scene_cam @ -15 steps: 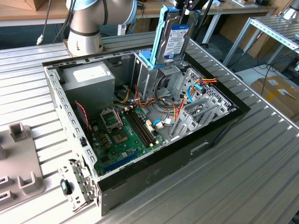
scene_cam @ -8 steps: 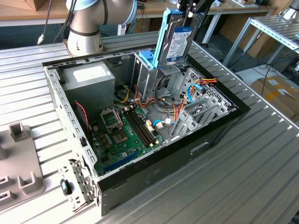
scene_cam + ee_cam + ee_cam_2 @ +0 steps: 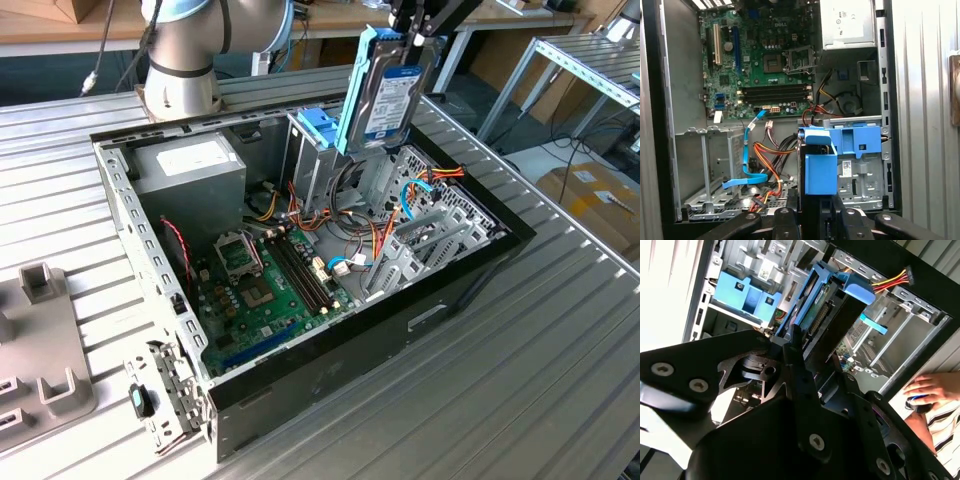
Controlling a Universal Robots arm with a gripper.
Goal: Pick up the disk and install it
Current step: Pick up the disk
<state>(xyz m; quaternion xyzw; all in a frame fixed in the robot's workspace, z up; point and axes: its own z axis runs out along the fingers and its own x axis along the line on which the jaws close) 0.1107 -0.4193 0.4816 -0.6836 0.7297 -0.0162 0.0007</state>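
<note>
The disk, a grey drive in a bright blue carrier frame, hangs upright above the open computer case, over the drive cage end. My gripper is shut on its top edge. In the second wrist view the disk runs edge-on away from the black fingers. In the first wrist view its blue end sits just in front of my gripper, beside the blue bracket on the metal cage.
The case holds a motherboard, a power supply, loose cables and the cage with its blue bracket. The arm's base stands behind it. Grey fixtures lie at the exterior view's left. A person's hand rests outside the case.
</note>
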